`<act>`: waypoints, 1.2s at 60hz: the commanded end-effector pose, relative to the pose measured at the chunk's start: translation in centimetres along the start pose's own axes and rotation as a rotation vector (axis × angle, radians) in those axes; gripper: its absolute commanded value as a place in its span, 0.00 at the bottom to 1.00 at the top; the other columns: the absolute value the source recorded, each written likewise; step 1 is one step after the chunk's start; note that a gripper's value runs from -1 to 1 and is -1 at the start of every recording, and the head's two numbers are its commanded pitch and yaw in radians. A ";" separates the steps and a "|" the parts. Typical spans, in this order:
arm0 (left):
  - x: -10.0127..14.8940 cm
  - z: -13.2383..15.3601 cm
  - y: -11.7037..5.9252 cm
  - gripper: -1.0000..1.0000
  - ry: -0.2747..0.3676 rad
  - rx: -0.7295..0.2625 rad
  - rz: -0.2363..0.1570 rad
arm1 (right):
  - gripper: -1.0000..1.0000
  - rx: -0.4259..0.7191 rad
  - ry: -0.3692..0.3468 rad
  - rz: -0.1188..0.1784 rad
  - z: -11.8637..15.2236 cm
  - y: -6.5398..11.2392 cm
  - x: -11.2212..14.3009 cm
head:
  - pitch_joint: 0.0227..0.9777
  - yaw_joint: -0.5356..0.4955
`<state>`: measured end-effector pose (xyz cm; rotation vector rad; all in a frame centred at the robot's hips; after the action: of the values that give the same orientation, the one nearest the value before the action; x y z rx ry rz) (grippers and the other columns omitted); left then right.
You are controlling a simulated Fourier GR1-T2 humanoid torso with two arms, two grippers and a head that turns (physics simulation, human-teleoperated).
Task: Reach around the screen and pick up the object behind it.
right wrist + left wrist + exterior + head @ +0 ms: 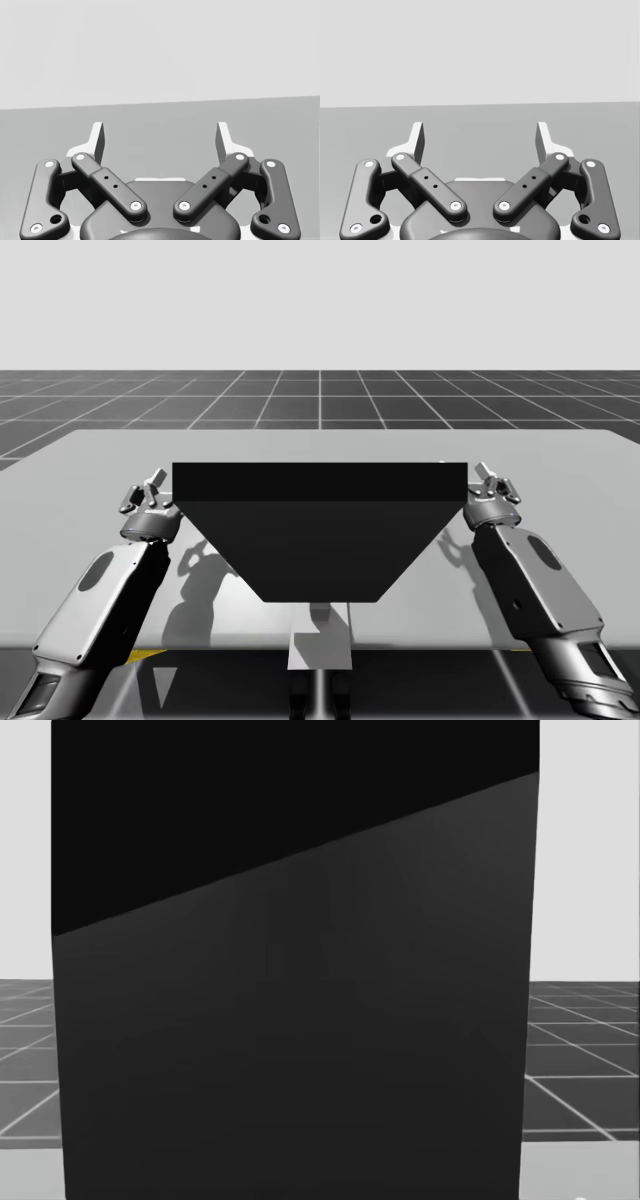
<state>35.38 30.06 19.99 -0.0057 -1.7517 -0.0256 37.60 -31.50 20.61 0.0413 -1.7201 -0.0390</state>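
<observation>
The black screen stands upright mid-table. Its long axis runs 9 to 3 o'clock and its broad face (matte, featureless) is toward me. The object lies somewhere behind it toward 12 o'clock, hidden, so I cannot tell its heading. Bare table runs past both screen ends to the far edge. My left gripper sits just beside the 9 o'clock end and my right gripper just beside the 3 o'clock end. Both have their jaws spread wide, grasping nothing.
</observation>
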 end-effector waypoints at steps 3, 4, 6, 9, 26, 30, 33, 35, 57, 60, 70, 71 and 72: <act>-0.1 0.0 0.0 0.00 0.001 0.000 -0.002 | 0.00 0.022 -0.012 -0.021 0.3 0.3 -0.1 | 0.08 0.48; -0.1 -0.1 0.0 0.00 0.001 0.000 -0.002 | 0.00 0.037 -0.011 -0.026 0.3 0.3 -0.1 | 0.08 0.49; -0.1 0.0 0.0 0.00 0.001 -0.003 -0.001 | 0.00 0.071 -0.005 -0.030 0.3 0.4 -0.1 | 0.08 0.49; 0.2 0.0 0.3 0.00 0.002 -0.028 0.006 | 0.00 0.116 0.013 -0.012 0.4 0.4 0.0 | 0.08 0.49; 2.0 1.6 1.1 0.00 0.085 -0.265 0.070 | 0.00 0.397 0.037 -0.089 2.1 0.4 1.7 | 0.08 0.48; 2.6 2.2 1.1 0.00 0.090 -0.312 0.073 | 0.00 0.438 0.041 -0.083 2.4 0.5 1.9 | 0.08 0.48; 3.2 2.8 1.1 0.00 0.093 -0.352 0.053 | 0.00 0.494 0.044 -0.061 2.7 0.6 2.1 | 0.09 0.48; 3.4 3.2 1.1 0.00 0.099 -0.387 0.048 | 0.00 0.525 0.055 -0.058 2.9 0.7 2.1 | 0.09 0.48; 3.7 6.8 2.0 0.00 0.185 -0.629 0.048 | 0.00 0.830 0.173 -0.027 5.9 0.9 2.2 | 0.10 0.49; 3.2 6.9 2.2 0.00 0.212 -0.639 0.032 | 0.00 0.851 0.199 -0.018 6.2 0.7 1.8 | 0.10 0.49; 1.8 7.0 2.8 0.00 0.267 -0.658 0.018 | 0.00 0.899 0.245 0.002 6.6 0.4 0.9 | 0.11 0.49; 1.5 7.0 2.9 0.00 0.271 -0.658 0.014 | 0.00 0.904 0.249 0.006 6.6 0.4 0.8 | 0.12 0.50; 1.4 6.9 2.9 0.00 0.274 -0.659 0.015 | 0.00 0.903 0.251 0.010 6.7 0.4 0.7 | 0.12 0.50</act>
<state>28.64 32.82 21.56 -0.4645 -1.4509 -0.5384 31.73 -31.26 21.43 0.6570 -1.4193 0.6683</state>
